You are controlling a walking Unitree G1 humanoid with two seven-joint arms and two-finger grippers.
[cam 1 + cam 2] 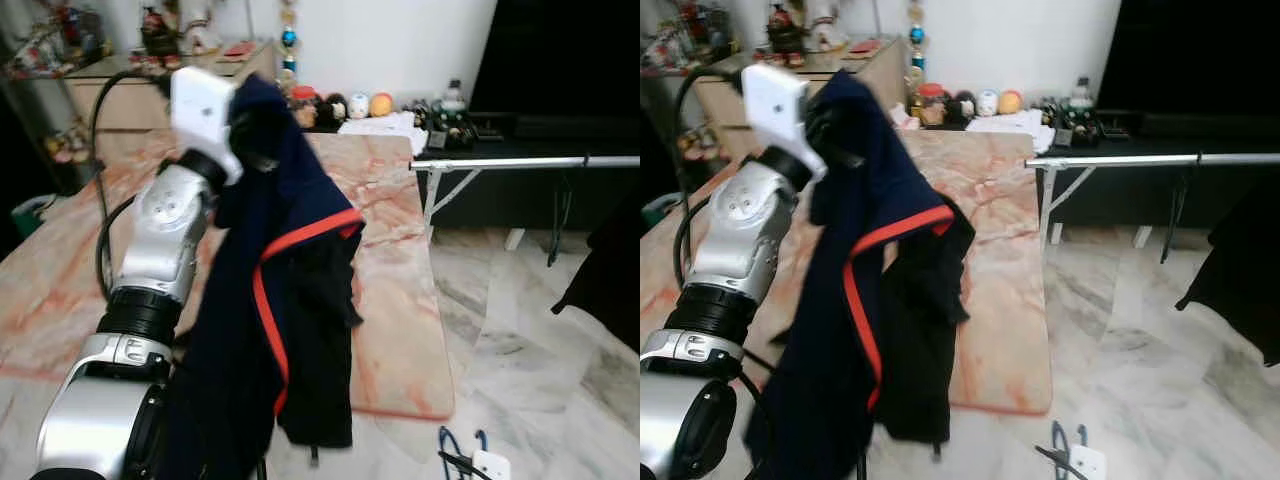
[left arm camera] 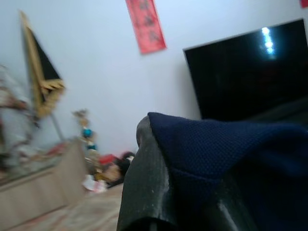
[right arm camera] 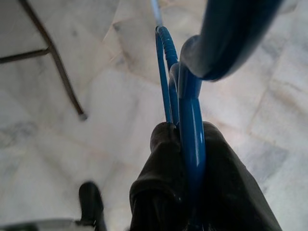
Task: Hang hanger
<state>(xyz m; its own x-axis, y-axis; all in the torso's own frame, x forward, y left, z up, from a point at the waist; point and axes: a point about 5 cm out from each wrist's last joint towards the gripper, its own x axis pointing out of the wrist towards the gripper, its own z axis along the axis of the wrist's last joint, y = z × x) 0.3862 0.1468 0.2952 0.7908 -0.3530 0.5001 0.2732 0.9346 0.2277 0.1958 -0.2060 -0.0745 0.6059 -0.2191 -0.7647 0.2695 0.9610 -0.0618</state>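
Observation:
My left arm is raised over the table, and my left gripper (image 1: 256,128) is shut on the top of a navy garment (image 1: 270,300) with a red stripe. The garment hangs down in front of me. In the left wrist view the navy cloth (image 2: 231,159) lies over a black finger (image 2: 144,192). My right gripper (image 3: 190,159) is shut on a blue hanger (image 3: 191,120), held low above the marble floor. Blue loops of the hanger (image 1: 447,442) show at the lower right. A silver clothes rail (image 1: 520,162) runs across on the right.
A marble-patterned table (image 1: 390,300) stretches ahead on the left, with toys and jars at its far end. A dark garment (image 1: 610,280) hangs from the rail at the far right. A black TV (image 1: 560,50) stands behind. The rail's legs (image 1: 435,200) stand on the floor.

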